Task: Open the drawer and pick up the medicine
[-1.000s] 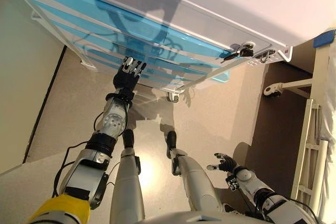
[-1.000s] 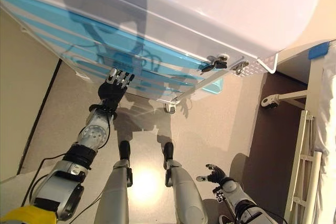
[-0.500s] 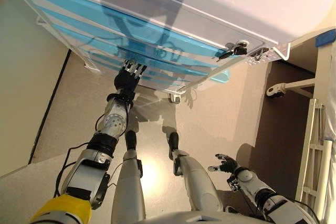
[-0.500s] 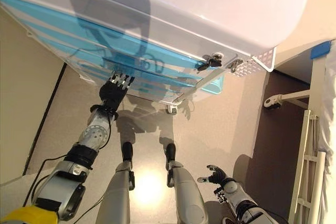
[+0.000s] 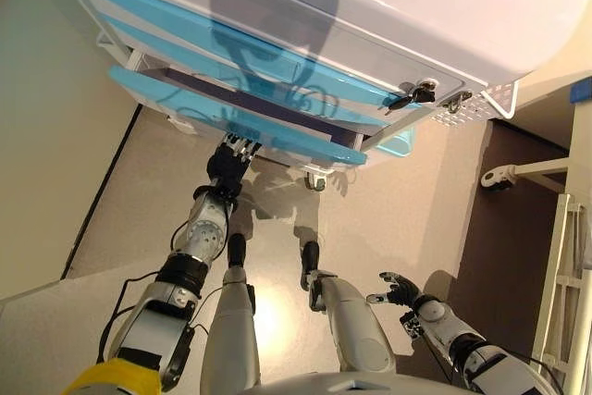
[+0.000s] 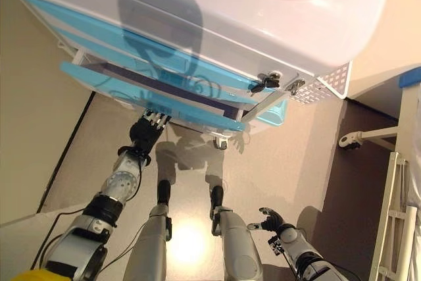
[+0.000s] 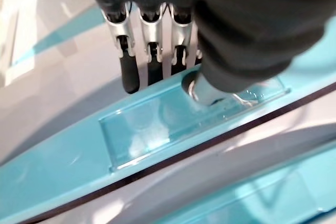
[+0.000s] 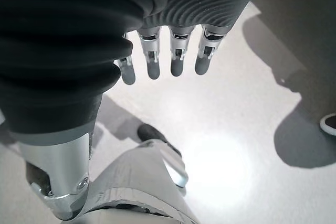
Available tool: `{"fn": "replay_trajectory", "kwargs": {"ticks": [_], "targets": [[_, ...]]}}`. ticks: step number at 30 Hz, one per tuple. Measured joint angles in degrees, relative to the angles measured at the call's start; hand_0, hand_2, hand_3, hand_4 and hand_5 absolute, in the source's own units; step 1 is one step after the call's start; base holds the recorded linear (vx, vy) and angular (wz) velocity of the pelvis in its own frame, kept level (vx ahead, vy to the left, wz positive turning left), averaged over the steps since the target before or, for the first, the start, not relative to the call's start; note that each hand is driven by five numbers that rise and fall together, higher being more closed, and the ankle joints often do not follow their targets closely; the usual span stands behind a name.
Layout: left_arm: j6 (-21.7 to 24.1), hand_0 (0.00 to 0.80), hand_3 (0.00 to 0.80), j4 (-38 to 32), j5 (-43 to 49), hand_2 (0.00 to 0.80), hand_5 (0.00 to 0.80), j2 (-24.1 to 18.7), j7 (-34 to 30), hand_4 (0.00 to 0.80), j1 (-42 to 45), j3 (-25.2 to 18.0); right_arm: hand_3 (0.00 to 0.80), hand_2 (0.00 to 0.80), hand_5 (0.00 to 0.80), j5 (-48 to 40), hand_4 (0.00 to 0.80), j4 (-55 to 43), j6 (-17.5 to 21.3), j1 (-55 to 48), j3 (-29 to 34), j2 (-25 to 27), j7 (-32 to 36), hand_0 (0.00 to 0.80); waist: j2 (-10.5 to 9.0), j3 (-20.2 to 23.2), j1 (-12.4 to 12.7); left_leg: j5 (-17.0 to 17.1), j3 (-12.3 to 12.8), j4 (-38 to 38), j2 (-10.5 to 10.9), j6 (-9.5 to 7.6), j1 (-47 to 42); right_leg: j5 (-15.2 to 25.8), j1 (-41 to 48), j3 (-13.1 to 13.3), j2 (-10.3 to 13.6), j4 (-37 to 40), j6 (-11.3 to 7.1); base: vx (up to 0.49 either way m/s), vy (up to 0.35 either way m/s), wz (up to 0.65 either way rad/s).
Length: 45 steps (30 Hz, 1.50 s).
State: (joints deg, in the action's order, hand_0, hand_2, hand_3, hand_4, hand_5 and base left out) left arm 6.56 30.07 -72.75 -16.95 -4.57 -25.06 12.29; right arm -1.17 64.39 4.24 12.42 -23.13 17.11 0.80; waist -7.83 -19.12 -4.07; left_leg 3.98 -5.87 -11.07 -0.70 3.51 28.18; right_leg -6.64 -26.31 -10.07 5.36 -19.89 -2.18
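Gripping glossy translucent-blue drawer [image 5: 231, 117]: left hand [image 5: 227, 166].

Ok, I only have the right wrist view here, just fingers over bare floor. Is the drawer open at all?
Observer: Yes. In the head views one blue drawer of the white cabinet stands partway out, while the ones around it sit flush.
Reviewer: Which hand is on it?
Observer: The left hand. Its fingers reach behind the drawer's front edge and its thumb presses on the clear handle plate.
Reviewer: Any medicine showing yet?
Observer: No. The gap behind the drawer front shows only a dark strip, so I cannot tell what is inside.
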Motion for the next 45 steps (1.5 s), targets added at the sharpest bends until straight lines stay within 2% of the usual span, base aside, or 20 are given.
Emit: {"fn": "replay_trajectory", "kwargs": {"ticks": [7, 10, 12, 13, 16, 18, 19, 21, 24, 30, 31, 32, 33, 38, 41, 42, 44, 45], "targets": [[-1.44, 0.800, 0.800, -0.98, 0.00, 0.800, 0.800, 3.29, 0.04, 0.800, 7.52, -0.01, 0.000, 0.000, 0.000, 1.20, 0.000, -0.37, -0.10, -0.55, 0.18, 1.59, -0.18, 0.000, 1.78, -1.36, 1.83, 0.38, -3.21, -0.74, 1.31, 0.90, -3.83, -5.31, 3.29, -2.36, 1.77, -6.85, 0.91, -0.010, -0.045, 0.40], [-2.15, 0.800, 0.800, -2.43, -0.02, 0.800, 0.800, 3.73, -0.01, 0.800, 11.39, -0.14, 0.000, 0.000, 0.000, 1.85, 0.000, -1.64, -0.17, -0.58, 0.56, 2.21, -0.18, 0.000, 2.15, -2.88, 2.33, 0.23, -4.19, -3.42, 2.46, 1.25, -4.64, -8.29, 4.88, -3.57, 2.65, -11.62, 1.32, 0.030, -0.075, 0.58], [-2.44, 0.800, 0.800, -2.97, -0.08, 0.800, 0.800, 4.68, 0.00, 0.800, 13.91, -1.15, 0.000, 0.000, 0.000, 2.84, 0.000, -1.80, -0.42, -0.85, 0.80, 2.42, -0.25, 0.000, 2.34, -3.47, 3.34, -1.08, -5.18, -5.63, 2.81, 1.74, -5.12, -9.99, 5.65, -3.97, 3.12, -14.32, 1.85, -0.040, -0.009, 0.29], [-2.53, 0.800, 0.800, -3.66, -0.08, 0.800, 0.800, 5.10, -0.06, 0.800, 15.98, -2.43, 0.000, 0.000, 0.000, 3.23, 0.000, -1.77, -0.59, -0.99, 1.02, 2.51, -0.24, 0.000, 2.79, -4.22, 4.46, -1.54, -5.58, -6.52, 2.79, 1.89, -5.75, -10.48, 6.53, -4.22, 3.19, -15.34, 2.35, -0.095, 0.031, 0.11], [-2.79, 0.800, 0.800, -4.88, -0.06, 0.800, 0.800, 5.35, -0.48, 0.800, 19.89, -4.24, 0.000, 0.000, 0.000, 4.19, 0.000, -2.10, -0.89, -1.26, 2.54, 3.48, -0.27, 0.000, 4.14, -5.08, 5.74, -1.94, -7.08, -7.03, 2.71, 2.48, -6.51, -12.01, 7.67, -5.46, 3.28, -16.99, 3.39, -0.019, 0.000, 0.21], [-3.05, 0.800, 0.800, -5.23, -0.11, 0.800, 0.800, 5.55, -0.41, 0.800, 22.54, -5.26, 0.000, 0.000, 0.000, 4.57, 0.000, -2.41, -0.93, -2.18, 2.79, 4.14, -0.28, 0.000, 4.23, -4.92, 6.36, -2.18, -7.72, -6.77, 2.63, 2.71, -7.69, -12.00, 8.48, -5.60, 3.04, -17.15, 4.04, -0.092, 0.032, 0.10], [-3.21, 0.800, 0.800, -5.88, -0.06, 0.800, 0.800, 5.38, -0.51, 0.800, 23.69, -6.40, 0.000, 0.000, 0.000, 4.95, 0.000, -2.26, -1.03, -2.22, 3.25, 4.43, -0.33, 0.000, 4.59, -5.07, 6.65, -2.18, -8.70, -7.40, 2.77, 2.67, -7.45, -12.21, 8.75, -6.72, 3.19, -17.13, 4.37, -0.017, 0.001, 0.13], [-3.38, 0.800, 0.800, -6.83, -0.07, 0.800, 0.800, 5.20, -0.54, 0.800, 25.06, -6.89, 0.000, 0.000, 0.000, 5.11, 0.000, -2.33, -1.26, -3.02, 4.41, 4.46, -0.32, 0.000, 4.82, -5.20, 6.81, -2.11, -8.98, -8.40, 2.87, 2.53, -7.35, -12.39, 9.32, -7.71, 3.19, -17.25, 4.72, 0.001, -0.004, 0.22], [-4.08, 0.800, 0.800, -7.43, -0.02, 0.800, 0.800, 5.28, -0.54, 0.800, 26.34, -7.16, 0.000, 0.000, 0.000, 5.78, 0.000, -2.29, -1.31, -3.98, 4.53, 4.50, -0.36, 0.000, 5.03, -5.09, 7.96, -2.00, -8.98, -7.75, 2.87, 2.40, -7.84, -12.37, 9.95, -7.97, 3.15, -16.93, 4.67, 0.004, -0.001, 0.06], [-5.26, 0.800, 0.800, -6.33, 0.01, 0.800, 0.800, 5.89, -0.83, 0.800, 27.87, -8.51, 0.000, 0.000, 0.000, 6.27, 0.000, -2.20, -1.36, -3.94, 5.13, 4.26, -0.14, 0.000, 5.13, -4.21, 8.03, -1.93, -8.91, -6.42, 2.88, 2.34, -9.46, -12.31, 11.42, -8.11, 3.32, -15.97, 4.20, 0.008, 0.005, 0.01], [-5.36, 0.700, 0.700, -5.47, 0.02, 0.700, 0.700, 6.02, -1.16, 0.700, 27.77, -8.94, 0.000, 0.000, 0.000, 6.27, 0.000, -2.09, -1.40, -3.98, 5.30, 4.15, -0.13, 0.000, 5.15, -3.57, 8.10, -1.91, -8.89, -6.37, 2.83, 2.32, -9.45, -12.28, 11.38, -8.12, 3.22, -15.80, 4.18, 0.000, 0.000, 0.00], [-5.38, 0.402, 0.402, -5.31, 0.01, 0.402, 0.402, 6.02, -1.12, 0.402, 28.10, -8.99, 0.000, 0.000, 0.000, 6.27, 0.000, -2.06, -1.41, -4.15, 5.33, 4.15, -0.14, 0.000, 5.18, -2.99, 7.90, -1.90, -8.85, -6.39, 2.81, 2.33, -9.41, -12.27, 11.30, -8.08, 3.26, -15.75, 4.16, -0.007, 0.076, -0.03], [-5.39, 0.000, 0.000, -3.27, 0.01, 0.000, 0.000, 6.13, -1.43, 0.000, 28.36, -9.10, 0.000, 0.000, 0.000, 6.26, 0.000, -1.78, -1.52, -4.48, 5.50, 4.14, -0.14, 0.000, 5.41, -1.55, 7.77, -1.93, -8.64, -6.15, 2.65, 2.34, -9.41, -12.23, 11.07, -7.99, 3.15, -15.33, 4.16, -0.014, 0.065, -0.06], [-4.41, 0.000, 0.000, -0.66, 0.01, 0.000, 0.000, 7.14, -1.44, 0.000, 29.42, -11.67, 0.000, 0.000, 0.000, 6.23, 0.000, -1.20, -1.79, -5.05, 5.62, 4.24, -0.59, 0.000, 6.30, 1.68, 7.79, -2.43, -6.86, -6.35, 1.98, 2.89, -9.52, -11.74, 10.50, -5.79, 2.30, -14.17, 3.78, 0.010, 0.070, -0.23], [-3.95, 0.000, 0.000, 7.52, 0.03, 0.000, 0.000, 6.95, -1.80, 0.000, 27.28, -15.26, 0.000, 0.000, 0.000, 6.23, 0.000, -1.23, -1.80, -4.99, 5.76, 4.23, -0.92, 0.000, 6.40, 2.06, 7.47, -2.83, -5.69, -6.64, 1.93, 2.64, -9.64, -11.44, 10.06, -4.15, 2.15, -14.02, 3.25, 0.037, 0.067, -0.24], [-3.78, 0.000, 0.000, 12.37, 0.04, 0.000, 0.000, 6.99, -1.46, 0.000, 26.62, -17.07, 0.000, 0.000, 0.000, 6.23, 0.000, -1.23, -1.81, -4.76, 5.81, 4.17, -0.98, 0.000, 6.26, 2.33, 6.76, -3.24, -4.85, -6.78, 1.80, 2.21, -9.85, -11.28, 10.03, -3.32, 1.96, -13.92, 2.93, 0.044, 0.065, -0.28], [-3.66, 0.000, 0.000, 15.79, 0.05, 0.000, 0.000, 6.87, -0.93, 0.000, 27.02, -18.21, 0.000, 0.000, 0.000, 6.23, 0.000, -1.26, -1.80, -4.74, 5.90, 4.21, -1.05, 0.000, 6.02, 2.59, 6.52, -3.68, -3.61, -7.15, 1.70, 1.93, -10.25, -11.12, 10.02, -2.13, 1.95, -13.73, 2.52, 0.081, 0.113, -0.39], [-3.57, 0.000, 0.000, 20.76, 0.34, 0.000, 0.000, 6.96, -0.84, 0.000, 26.93, -19.45, 0.000, 0.000, 0.000, 6.22, 0.000, -1.19, -1.80, -5.18, 6.57, 4.22, -1.11, 0.000, 6.00, 3.16, 6.23, -4.30, -3.12, -7.38, 1.66, 1.66, -10.81, -10.62, 10.05, -0.47, 1.54, -13.05, 2.15, 0.101, 0.124, -0.78]]}}
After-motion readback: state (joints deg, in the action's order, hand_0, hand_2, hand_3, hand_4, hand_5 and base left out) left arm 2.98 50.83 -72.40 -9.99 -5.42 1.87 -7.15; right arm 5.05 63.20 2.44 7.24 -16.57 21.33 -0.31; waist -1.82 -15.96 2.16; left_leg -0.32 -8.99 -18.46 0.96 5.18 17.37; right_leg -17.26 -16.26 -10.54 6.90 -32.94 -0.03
